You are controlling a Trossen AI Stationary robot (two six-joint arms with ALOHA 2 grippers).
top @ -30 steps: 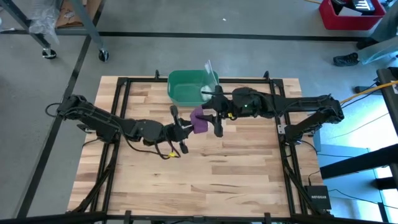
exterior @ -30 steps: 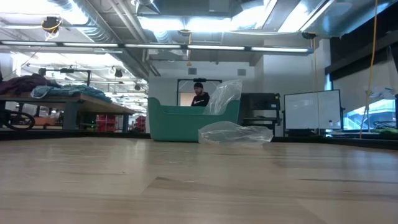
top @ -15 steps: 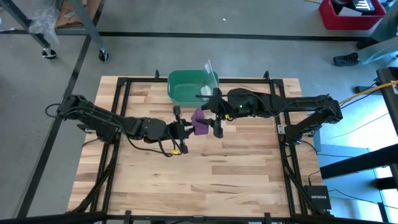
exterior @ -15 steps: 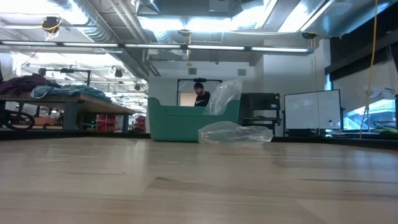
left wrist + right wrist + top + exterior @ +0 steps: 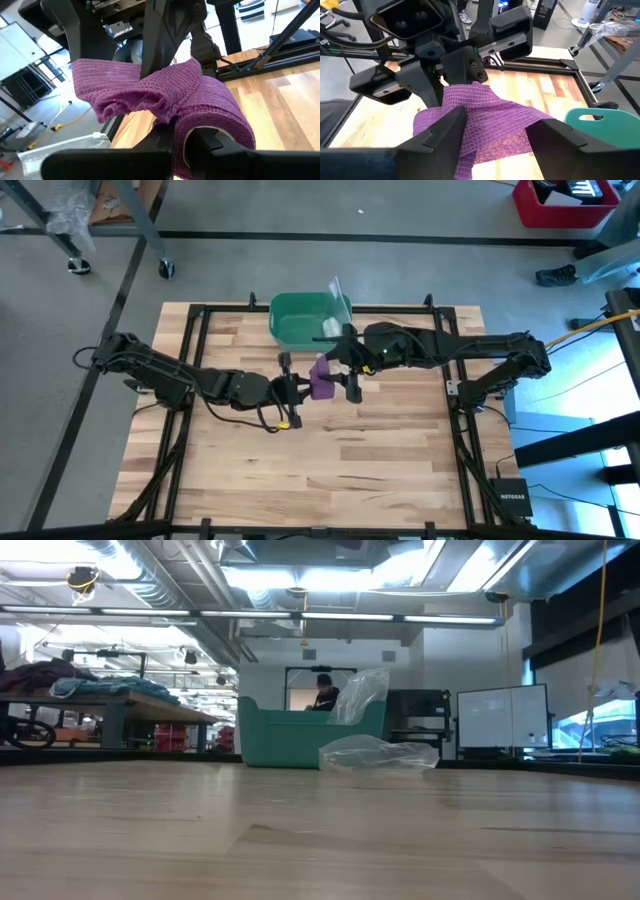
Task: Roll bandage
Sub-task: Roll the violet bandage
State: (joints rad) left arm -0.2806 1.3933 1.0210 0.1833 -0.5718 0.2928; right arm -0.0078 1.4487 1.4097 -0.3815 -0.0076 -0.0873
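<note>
Gripping purple bandage point(image 5: 320, 377): left hand point(image 5: 297, 388); part open around it: right hand point(image 5: 343, 370), beside green bin point(image 5: 290, 325).

1. Bright, even overhead light; ceiling strip lights point(image 5: 330, 575) glare in the low view.
2. Soft shadows beneath both arms on the table point(image 5: 380, 450).
3. In wrist views, nearest fingers blur; bandage point(image 5: 165, 100) sharp.

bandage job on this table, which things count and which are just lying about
In the job:
purple bandage, held above the table in the left hand
left hand
right hand

Lying about:
green bin
clear plastic bag beside the bin
</note>
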